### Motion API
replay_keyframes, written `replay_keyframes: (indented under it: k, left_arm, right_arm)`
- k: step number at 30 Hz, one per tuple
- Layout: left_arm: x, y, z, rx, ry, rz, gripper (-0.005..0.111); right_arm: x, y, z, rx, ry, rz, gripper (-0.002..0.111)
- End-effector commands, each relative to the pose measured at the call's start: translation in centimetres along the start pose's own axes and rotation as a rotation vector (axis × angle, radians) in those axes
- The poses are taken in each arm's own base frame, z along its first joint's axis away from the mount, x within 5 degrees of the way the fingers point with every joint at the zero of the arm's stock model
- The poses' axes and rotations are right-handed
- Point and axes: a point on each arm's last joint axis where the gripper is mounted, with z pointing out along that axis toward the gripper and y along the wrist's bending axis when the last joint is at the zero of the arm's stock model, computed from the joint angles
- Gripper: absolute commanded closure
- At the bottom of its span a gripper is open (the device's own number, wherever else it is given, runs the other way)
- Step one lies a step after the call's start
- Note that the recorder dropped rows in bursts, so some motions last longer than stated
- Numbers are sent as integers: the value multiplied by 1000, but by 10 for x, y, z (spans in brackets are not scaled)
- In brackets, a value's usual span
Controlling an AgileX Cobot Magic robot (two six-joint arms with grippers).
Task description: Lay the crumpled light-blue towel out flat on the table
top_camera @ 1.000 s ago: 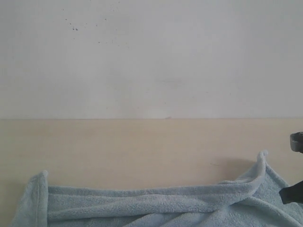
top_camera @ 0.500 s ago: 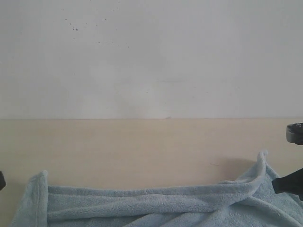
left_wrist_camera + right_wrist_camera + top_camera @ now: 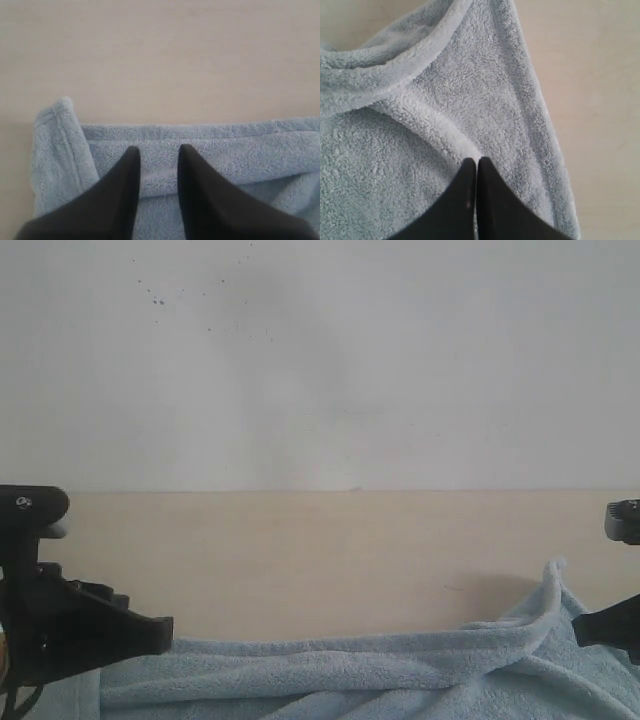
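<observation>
White wall [image 3: 320, 360] behind pale table [image 3: 300, 560] | towel [image 3: 350, 670] lies bunched on the table, away from the wall | left gripper [image 3: 159, 148] partly open over the folded edge, gripping nothing yet | right gripper [image 3: 476, 160] closed tight at a fold, hold unclear | risk: jaws pinch two layers, so the fold will not open

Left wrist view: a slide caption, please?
Parted jaws over a fold of the light-blue towel on the beige table.

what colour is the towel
The towel is plain pale blue, no pattern; the right wrist view shows it best.
</observation>
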Motion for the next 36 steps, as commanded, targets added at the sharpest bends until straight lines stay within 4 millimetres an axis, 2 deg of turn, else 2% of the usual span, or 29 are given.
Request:
replay_keyframes:
  k: [1,6,10,13,19,24,29,36]
  left_arm:
    - [-18,13,16,40,17,-69,77]
    - [-40,44,36,23,32,-150,72]
    - [-42,56,55,-57,102,-42,69]
    - [-40,59,76,-123,179,-16,66]
    - [-36,50,113,-81,226,-15,65]
    - [-30,50,148,-144,294,-31,65]
    - [-15,49,165,-161,348,-47,65]
    - [-13,58,167,-207,363,-32,65]
  right_arm:
    - [-2,2,-2,-14,-24,-2,108]
    - [-3,3,-2,-28,-32,-4,108]
    - [-4,3,-2,-29,-43,-4,108]
    - [-4,3,-2,-29,-47,-6,108]
    - [-4,3,-2,-28,-45,-23,108]
    - [-6,3,-2,-29,-64,-24,108]
    - [-8,3,-2,-30,-92,-23,108]
    - [-9,3,-2,-30,-100,-23,108]
